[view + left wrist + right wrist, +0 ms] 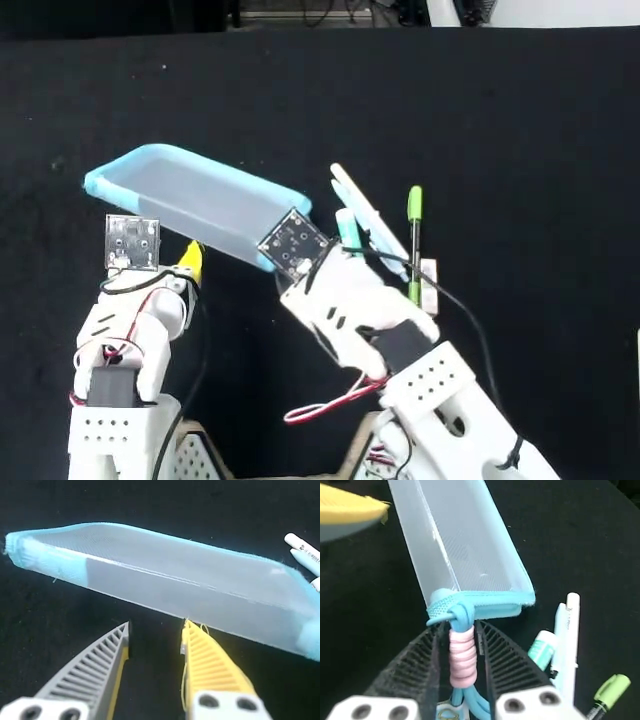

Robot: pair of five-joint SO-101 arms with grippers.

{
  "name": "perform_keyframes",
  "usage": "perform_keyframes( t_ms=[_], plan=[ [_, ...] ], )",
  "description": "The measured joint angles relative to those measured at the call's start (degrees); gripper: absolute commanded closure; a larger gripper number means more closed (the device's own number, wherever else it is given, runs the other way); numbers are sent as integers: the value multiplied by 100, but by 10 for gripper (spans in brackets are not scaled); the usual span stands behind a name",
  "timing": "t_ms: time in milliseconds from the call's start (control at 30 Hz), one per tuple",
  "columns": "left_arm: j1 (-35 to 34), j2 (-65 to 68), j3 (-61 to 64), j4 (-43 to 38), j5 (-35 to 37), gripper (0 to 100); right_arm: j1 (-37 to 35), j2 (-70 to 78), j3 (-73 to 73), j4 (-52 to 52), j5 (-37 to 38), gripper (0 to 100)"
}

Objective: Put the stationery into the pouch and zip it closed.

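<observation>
A black cloth (520, 120) covered the table; past its far edge lay cables (320, 14) and a white panel (560, 10).

surface: black cloth-covered table (540, 110) | behind far edge: cables (330, 12), white panel (570, 10)

Looking down from above, the near end of the pouch (190, 195) goes under the square plate on the right arm's wrist, so I can't see the zip there. The short teal marker loses its lower end under that same arm. A small white thing (429, 280) just beside the green pen (414, 215) is too small to tell. In the right wrist view the pink bead pull (462, 652) runs down between the fingers of the right gripper (460, 625), and its end is hidden. A yellow blur (350, 510) is cut off by the edge. In the left wrist view the white pens (302, 550) are cut off too
</observation>
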Motion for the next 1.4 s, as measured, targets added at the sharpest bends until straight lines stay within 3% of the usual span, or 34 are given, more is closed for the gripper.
perform_keyframes(
  t_ms=[367, 633, 900, 1067, 1167, 1400],
  plan=[
    [0, 0, 193, -255, 0, 825, 35, 0, -290, 1002, 62, 987],
    [0, 0, 193, -237, 0, 827, -387, 0, -352, 281, 62, 987],
    [0, -9, -659, 1011, 378, 822, -404, 985, -1380, -88, 62, 987],
    [0, -18, -800, 1116, 695, 817, -756, 2251, -2145, -88, 62, 988],
    [35, -9, -800, 1134, 712, 758, -923, 2796, -2259, -88, 62, 988],
    [422, -9, -800, 1134, 712, 740, -897, 2778, -2268, -88, 62, 988]
  ],
)
